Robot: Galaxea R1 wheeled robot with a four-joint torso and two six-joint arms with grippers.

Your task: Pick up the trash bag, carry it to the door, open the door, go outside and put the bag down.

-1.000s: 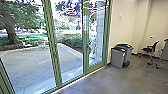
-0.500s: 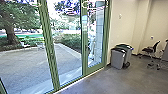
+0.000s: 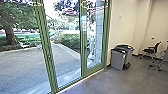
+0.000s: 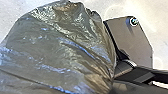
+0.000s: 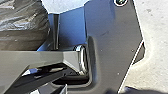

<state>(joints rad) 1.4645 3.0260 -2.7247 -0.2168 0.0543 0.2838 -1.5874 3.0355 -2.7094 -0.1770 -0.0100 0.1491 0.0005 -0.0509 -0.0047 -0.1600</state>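
Observation:
Glass doors in green frames [image 3: 83, 58] stand ahead in the head view, with the paved yard [image 3: 22, 65] beyond the glass. The dark, shiny trash bag [image 4: 60, 47] looks full in the left wrist view. Its plastic draws together into folds at my left gripper [image 4: 113, 82], which is shut on it. Part of the bag [image 5: 22, 27] also shows in the right wrist view, beside the robot's dark plate and jointed bar. How my right gripper stands cannot be made out.
Two grey bins [image 3: 118, 58] stand against the wall right of the doors. A black office chair [image 3: 150, 51] is farther right. Outside are a large tree [image 3: 10, 35], light chairs [image 3: 23, 45] and a low border around the paving.
The head camera has shifted slightly: the door frames sit farther left in its view. The bins stay beside the doors.

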